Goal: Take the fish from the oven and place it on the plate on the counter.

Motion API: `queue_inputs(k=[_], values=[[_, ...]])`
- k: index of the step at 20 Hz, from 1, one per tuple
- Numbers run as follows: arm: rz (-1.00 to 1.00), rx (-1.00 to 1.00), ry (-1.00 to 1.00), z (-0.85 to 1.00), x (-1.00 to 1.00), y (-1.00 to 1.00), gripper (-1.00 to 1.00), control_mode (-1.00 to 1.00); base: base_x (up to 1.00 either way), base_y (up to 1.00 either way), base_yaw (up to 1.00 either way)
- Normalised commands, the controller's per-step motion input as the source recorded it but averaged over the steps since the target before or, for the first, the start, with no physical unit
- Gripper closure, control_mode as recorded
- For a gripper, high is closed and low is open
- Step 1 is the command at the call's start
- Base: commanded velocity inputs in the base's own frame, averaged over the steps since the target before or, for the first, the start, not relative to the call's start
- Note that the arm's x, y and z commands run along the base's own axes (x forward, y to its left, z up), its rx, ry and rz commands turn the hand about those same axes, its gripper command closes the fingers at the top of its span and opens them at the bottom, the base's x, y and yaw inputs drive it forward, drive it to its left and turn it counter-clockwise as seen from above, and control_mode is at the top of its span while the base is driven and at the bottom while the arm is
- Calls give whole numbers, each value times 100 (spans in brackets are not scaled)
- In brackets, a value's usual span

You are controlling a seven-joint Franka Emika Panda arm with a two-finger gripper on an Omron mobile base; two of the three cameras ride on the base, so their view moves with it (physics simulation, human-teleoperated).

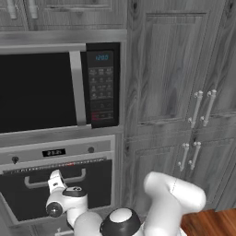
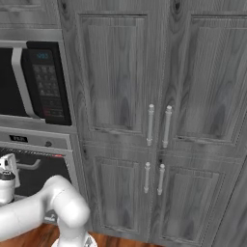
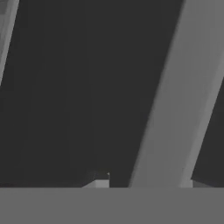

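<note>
Hand view: fingers (image 3: 144, 183) are open around the oven's handle (image 3: 175, 109), its bar running diagonally

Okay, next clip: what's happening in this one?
The white arm has its gripper at the oven's silver bar handle, below the microwave. In the hand view the handle runs between the two fingertips, which appear open around it. The oven door looks tilted slightly open at the top. The fish hasn't been reached yet; this looks like the door-opening step.
</note>
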Motion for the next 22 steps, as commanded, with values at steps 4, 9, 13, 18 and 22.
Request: queue_inputs(k=[4, 9, 13, 18, 22], values=[[0, 4, 10, -84, -69, 0, 100, -100, 0, 0, 0], [0, 2, 12, -83, -64, 0, 100, -100, 0, 0, 0], [0, 0, 14, -97, -64, 0, 100, -100, 0, 0, 0], [0, 0, 18, -100, -66, 0, 100, -100, 0, 0, 0], [0, 0, 21, -100, -70, 0, 100, -100, 0, 0, 0]])
